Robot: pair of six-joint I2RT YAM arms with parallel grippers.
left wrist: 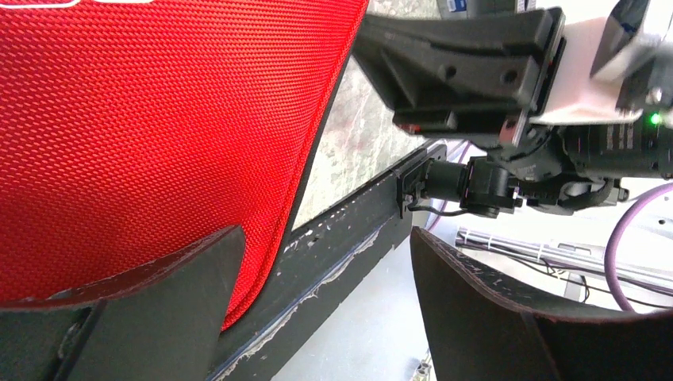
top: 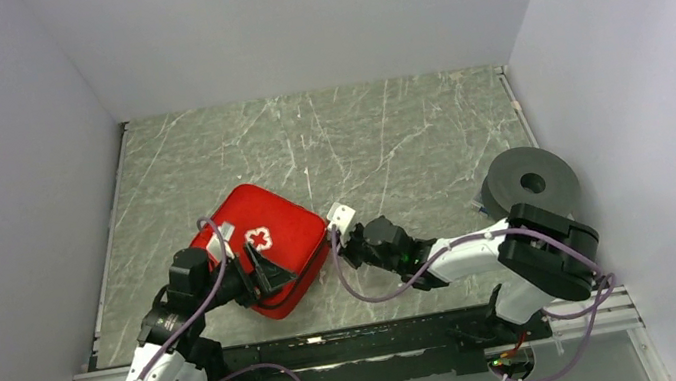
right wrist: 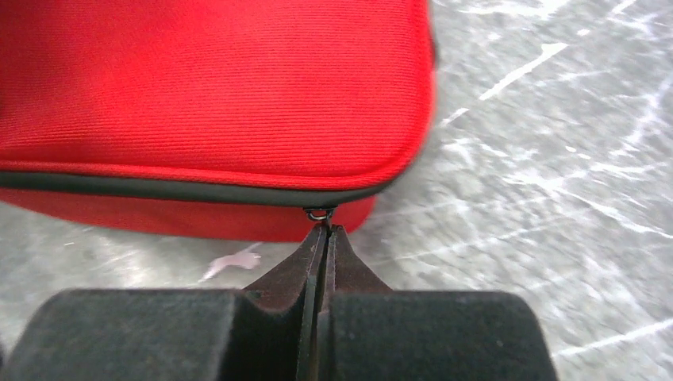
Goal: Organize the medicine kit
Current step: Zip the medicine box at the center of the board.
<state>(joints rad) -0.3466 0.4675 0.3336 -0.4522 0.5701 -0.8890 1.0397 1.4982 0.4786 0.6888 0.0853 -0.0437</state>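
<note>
Right wrist: closed fingers [right wrist: 349,270] touch medicine kit's [right wrist: 214,87] zip [right wrist: 319,214]; left gripper [left wrist: 327,236] gapes astride it.

You're seeing one sign only — a red cross [top: 259,239] sitting on the medicine kit [top: 290,220] lid; no lettering is reading.

On the medicine kit [top: 272,233], the left pincer [top: 264,279] sits at the near edge, the right pincer [top: 337,243] at its right corner.

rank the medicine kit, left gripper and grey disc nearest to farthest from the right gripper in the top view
1. medicine kit, at the right gripper tips, on its left
2. left gripper, farther left, at the kit's near edge
3. grey disc, far right
</note>
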